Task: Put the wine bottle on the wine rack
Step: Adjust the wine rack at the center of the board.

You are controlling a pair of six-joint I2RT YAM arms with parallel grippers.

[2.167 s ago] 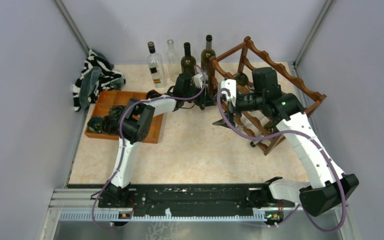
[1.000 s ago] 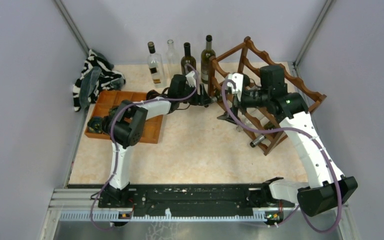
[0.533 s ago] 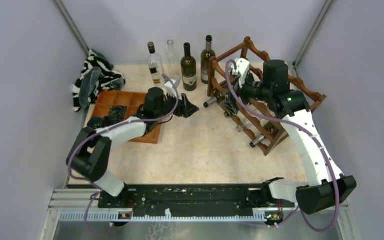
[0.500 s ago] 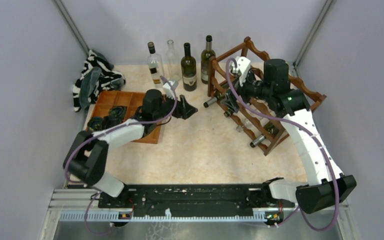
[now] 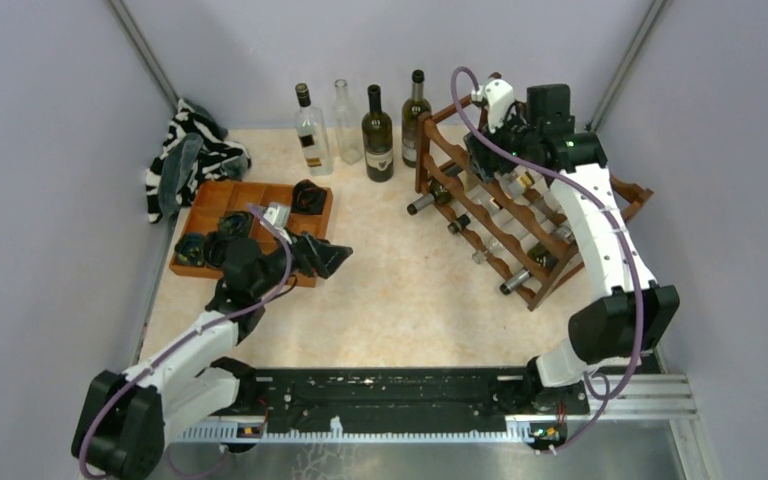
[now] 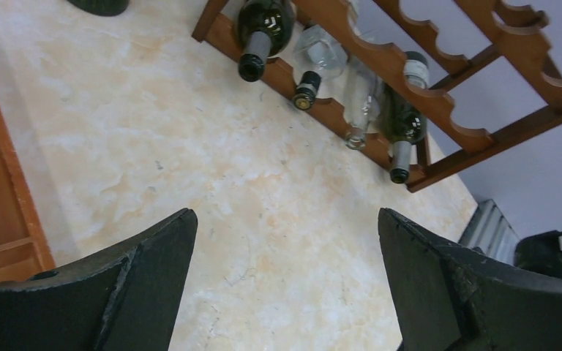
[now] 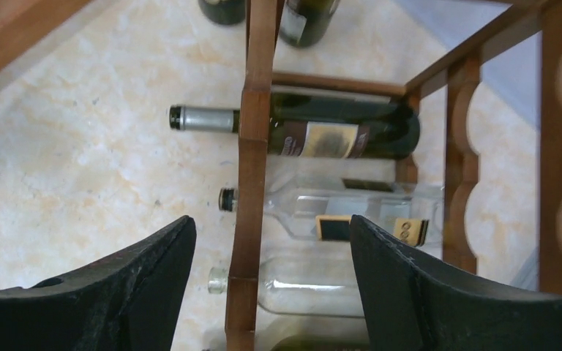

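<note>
The wine rack (image 5: 632, 192) stands at the back right, a dark red-brown frame with scalloped rails. A dark wine bottle (image 5: 428, 203) lies in it, its silver-capped neck poking out to the left. The right wrist view shows this wine bottle (image 7: 322, 128) lying across the rack (image 7: 252, 161), above two clear bottles. My right gripper (image 5: 478, 155) hovers open over the rack's far end; the right gripper (image 7: 271, 285) holds nothing and the rack's post runs below the gap. My left gripper (image 5: 328, 258) is open over bare table beside the tray; the left gripper (image 6: 285, 285) is empty, with the rack (image 6: 439, 110) ahead.
Several bottles stand along the back wall, among them a dark one (image 5: 377, 135) and a clear one (image 5: 345, 122). An orange-brown compartment tray (image 5: 210, 205) with dark items sits at the left. A striped cloth (image 5: 190, 150) lies in the back left corner.
My left arm pulled back from the rack to the near left and its jaws opened wide. My right arm moved across to the rack's far top. The dark bottle stayed in the rack.
</note>
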